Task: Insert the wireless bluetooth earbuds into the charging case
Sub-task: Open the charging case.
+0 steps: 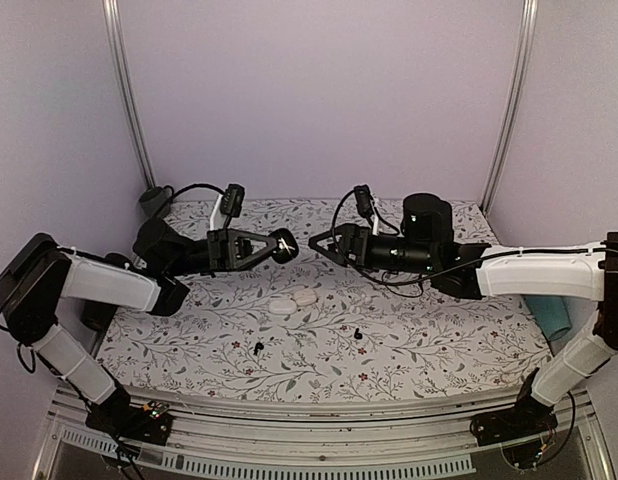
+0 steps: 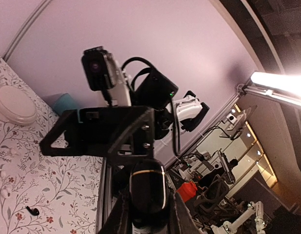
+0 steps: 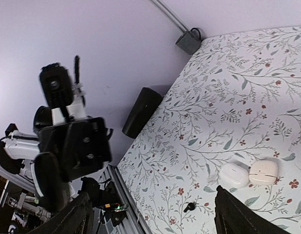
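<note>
My left gripper point(image 1: 278, 245) is shut on the round black charging case point(image 1: 285, 247) and holds it above the back of the table. In the left wrist view the glossy case point(image 2: 148, 185) sits between the fingers point(image 2: 182, 222). My right gripper point(image 1: 312, 241) faces it closely, open and empty, its fingers wide apart in the right wrist view point(image 3: 152, 192). Two tiny black earbuds lie on the floral cloth nearer the front: one on the left point(image 1: 257, 348), one on the right point(image 1: 357, 334). One earbud shows in each wrist view point(image 2: 32, 211) point(image 3: 189, 206).
Two white oval pebble-like objects point(image 1: 292, 301) lie side by side mid-table, also in the right wrist view point(image 3: 248, 174). A white round dish point(image 2: 14, 105) and a teal cup point(image 1: 555, 316) are at the right. A black cylinder point(image 3: 141, 112) stands at the left edge.
</note>
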You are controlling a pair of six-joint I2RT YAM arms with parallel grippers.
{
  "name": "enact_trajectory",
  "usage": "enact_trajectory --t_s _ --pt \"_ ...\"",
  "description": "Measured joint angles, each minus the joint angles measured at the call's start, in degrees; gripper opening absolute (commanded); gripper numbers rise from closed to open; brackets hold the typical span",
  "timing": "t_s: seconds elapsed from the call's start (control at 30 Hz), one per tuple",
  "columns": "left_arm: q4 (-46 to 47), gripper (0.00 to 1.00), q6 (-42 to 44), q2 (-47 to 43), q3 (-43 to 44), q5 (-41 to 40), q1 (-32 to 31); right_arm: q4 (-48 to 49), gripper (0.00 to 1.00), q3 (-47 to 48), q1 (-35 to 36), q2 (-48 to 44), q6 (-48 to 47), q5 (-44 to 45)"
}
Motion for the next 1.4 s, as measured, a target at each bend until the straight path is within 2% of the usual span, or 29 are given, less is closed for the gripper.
enact_trajectory --t_s 0.23,0.5,0.67,0.97,1.13,1.4 --pt "3.17 0.0 0.2 -3.15 -0.02 2.03 -0.26 -0.35 0.88 -1.7 -1.88 -0.28 1.66 1.07" --pt "-2.82 0.0 2.95 -3.13 -0.46 0.22 -0.26 0.13 0.92 -1.25 4.46 -4.17 -3.58 2.54" --pt "-5.16 0.0 3.87 -3.1 -0.46 0.04 -0.33 -1.01 0.92 3.08 5.86 -2.27 -5.7 3.45" --pt "-8.31 0.0 4.7 -3.1 -0.42 0.35 -0.66 -6.49 0.91 6.88 5.16 1.77 -5.81 5.81" --pt "-9.75 0.0 4.92 -3.26 -0.52 0.28 -0.52 -7.17 0.91 5.11 2.75 0.94 -4.63 6.1" --pt "-7.08 0.0 5.38 -5.9 -0.52 1.84 -0.92 -12.74 0.9 1.66 0.98 1.31 -4.55 6.95"
